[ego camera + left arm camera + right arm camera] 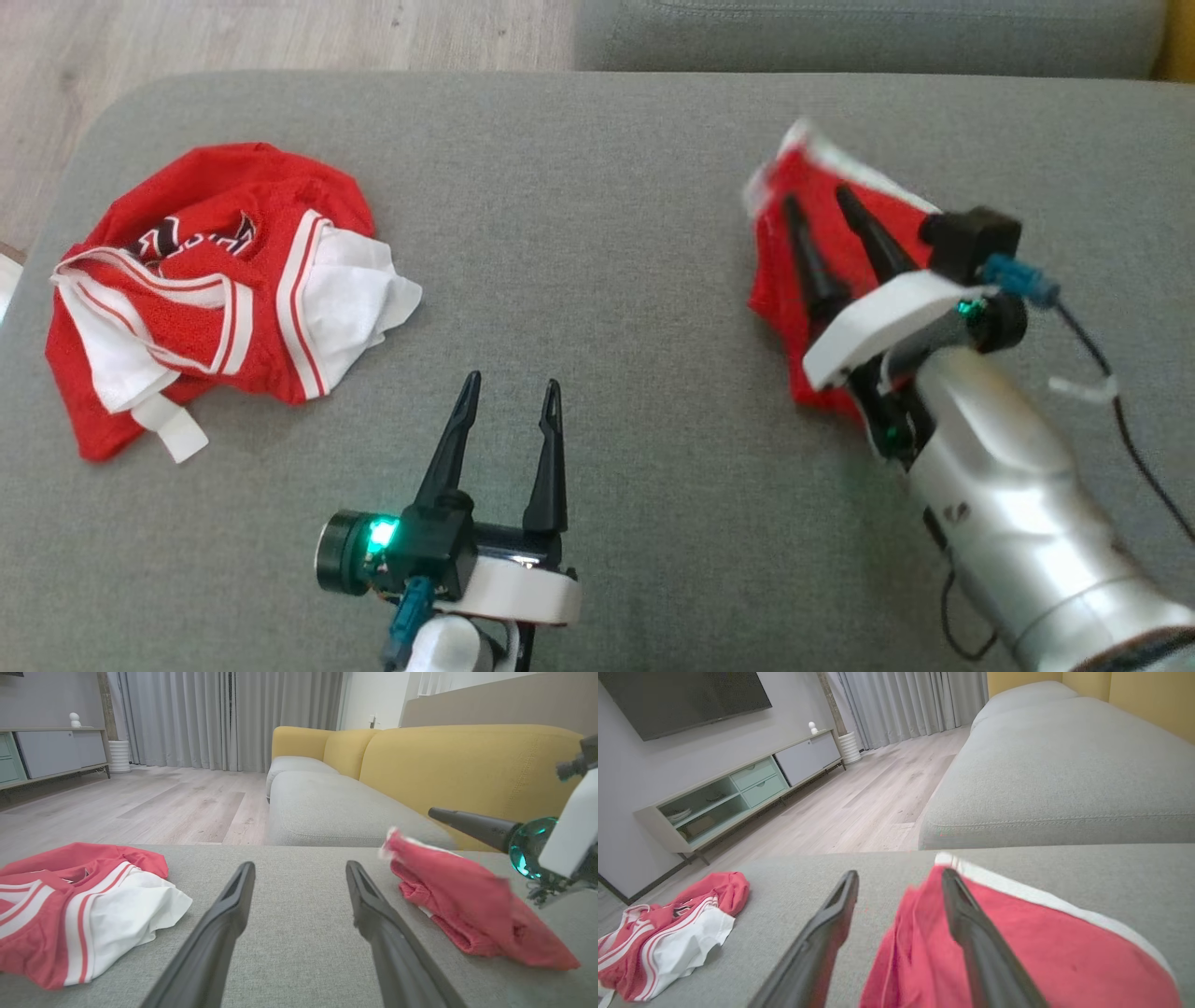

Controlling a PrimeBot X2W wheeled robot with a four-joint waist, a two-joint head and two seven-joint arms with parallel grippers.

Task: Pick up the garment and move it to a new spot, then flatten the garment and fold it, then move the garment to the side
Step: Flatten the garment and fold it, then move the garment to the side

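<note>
red garment (773, 280) w/ white trim lies folded on the right side of the grey cushion (597, 233), its far edge blurred in head view. left wrist view shows it (467, 896) as a folded packet resting on the cushion. in right wrist view the cloth (1064, 952) spreads under and to the right of the fingers, white band along its far edge.

right gripper (818, 196) sits right over it, fingers pointing away from the robot. the jaws are spread apart, not clamped on the fabric. in right wrist view (900, 872) one finger lies over the red cloth and the other over bare cushion, w/ a fold of cloth in the gap. can't tell if the fingers touch the cloth or hang just above. one of its fingers (472, 825) pokes in from the right in left wrist view, above the garment.

left gripper (513, 379) is low in the middle of the cushion, jaws spread wide, nothing between them (300, 864), well apart from both cloths.

a 2nd piece, a red & white striped jersey (187, 308), lies crumpled on the cushion's left side, well apart from the red garment.

beyond the cushion: another grey seat (336, 807), yellow sofa back (467, 760), wood floor (163, 802), grey curtains (224, 718), a low tv cabinet (738, 788).
</note>
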